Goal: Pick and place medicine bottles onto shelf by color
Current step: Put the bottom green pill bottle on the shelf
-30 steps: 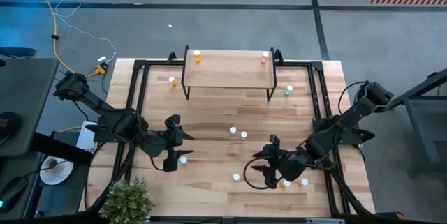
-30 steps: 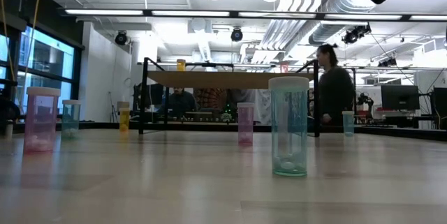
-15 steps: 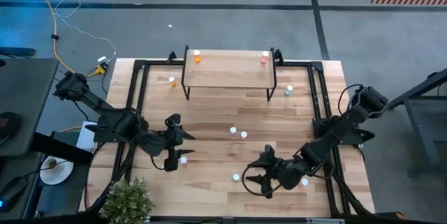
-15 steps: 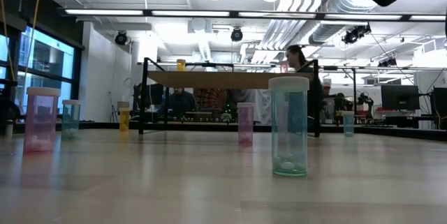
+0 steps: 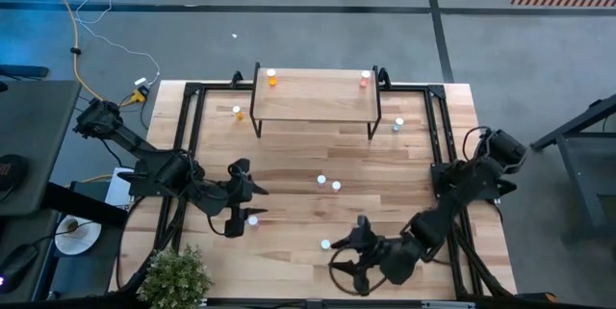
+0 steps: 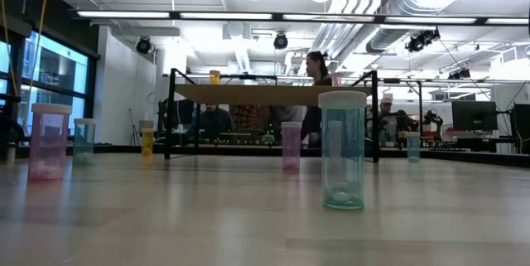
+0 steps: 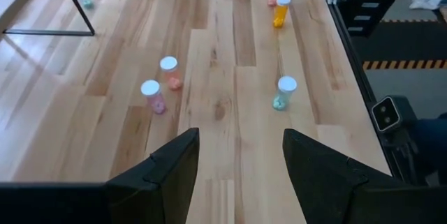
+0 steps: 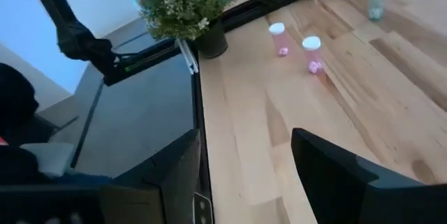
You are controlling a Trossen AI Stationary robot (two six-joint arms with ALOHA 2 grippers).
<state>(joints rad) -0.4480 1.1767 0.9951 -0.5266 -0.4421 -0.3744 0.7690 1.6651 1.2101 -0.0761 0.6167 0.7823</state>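
The light-wood shelf (image 5: 316, 97) stands at the table's far middle with an orange bottle (image 5: 272, 79) and a red bottle (image 5: 366, 78) on top. More bottles stand upright on the table: two pink (image 7: 152, 95) (image 7: 170, 72), a teal one (image 5: 326, 244), orange (image 5: 238, 112), teal (image 5: 398, 124). My left gripper (image 5: 239, 198) hangs open at the left with a bottle (image 5: 253, 220) beside it. My right gripper (image 5: 346, 253) hangs open near the front edge, beside the teal bottle, holding nothing.
A potted plant (image 5: 178, 272) sits at the near left corner, ahead of my right gripper (image 8: 244, 175). The black table frame (image 5: 438, 136) runs along the sides. A person (image 6: 315, 92) moves in the room behind the shelf. Bare wood lies between both grippers.
My right gripper has swung toward the table's near edge and somewhat left, rolling a little, and its arm has left the top of the low view. The left arm and the bottles have kept still. A person behind the table has walked leftward.
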